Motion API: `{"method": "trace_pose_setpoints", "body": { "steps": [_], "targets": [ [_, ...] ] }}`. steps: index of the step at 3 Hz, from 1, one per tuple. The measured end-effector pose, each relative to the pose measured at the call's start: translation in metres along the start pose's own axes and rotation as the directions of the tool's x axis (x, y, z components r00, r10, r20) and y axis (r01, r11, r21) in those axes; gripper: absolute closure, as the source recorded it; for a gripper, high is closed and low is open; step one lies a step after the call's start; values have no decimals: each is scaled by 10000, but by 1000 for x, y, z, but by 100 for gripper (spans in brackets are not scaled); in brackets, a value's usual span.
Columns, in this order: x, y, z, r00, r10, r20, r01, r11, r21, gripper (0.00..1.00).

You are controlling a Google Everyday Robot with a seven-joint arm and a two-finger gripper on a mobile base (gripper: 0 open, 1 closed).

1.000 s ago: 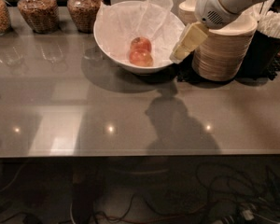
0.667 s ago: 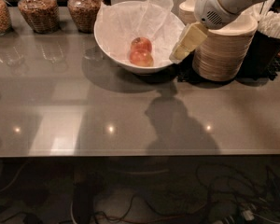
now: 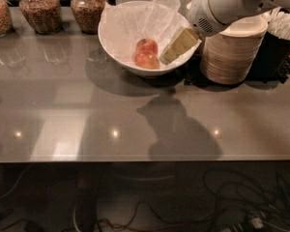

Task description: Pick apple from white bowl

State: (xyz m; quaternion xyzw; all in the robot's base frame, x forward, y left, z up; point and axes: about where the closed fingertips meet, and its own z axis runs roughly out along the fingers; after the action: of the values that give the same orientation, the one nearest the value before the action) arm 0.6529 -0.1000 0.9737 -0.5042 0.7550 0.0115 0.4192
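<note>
The white bowl (image 3: 117,52), lined with crumpled white tissue paper, stands at the back middle of the grey counter. A reddish apple (image 3: 147,60) lies in it near the centre. A second round red fruit (image 3: 146,45) seems to touch it from behind. My gripper (image 3: 170,54), cream-coloured on a white arm (image 3: 222,6), reaches in from the upper right. It slants down over the bowl's right rim. Its tip is just right of the apple, and I cannot tell whether it touches it.
A tall stack of beige disposable bowls (image 3: 232,57) stands right of the white bowl, under the arm. A dark holder with white items (image 3: 282,37) is at the far right. Glass jars of nuts (image 3: 38,11) line the back left. The counter's front edge (image 3: 145,159) runs across, with cables below.
My gripper has moved left and slightly down, from over the bowl's right rim to inside it beside the apple. The bowl and the apple have not moved.
</note>
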Motion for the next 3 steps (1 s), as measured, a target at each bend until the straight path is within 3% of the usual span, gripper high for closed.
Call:
{"method": "trace_pose_setpoints", "body": {
  "steps": [2, 3],
  "targets": [
    [-22, 6, 35, 9951, 512, 844, -510, 9987, -45, 18],
    [-26, 11, 50, 9919, 745, 1024, -731, 9972, -172, 38]
  ]
}}
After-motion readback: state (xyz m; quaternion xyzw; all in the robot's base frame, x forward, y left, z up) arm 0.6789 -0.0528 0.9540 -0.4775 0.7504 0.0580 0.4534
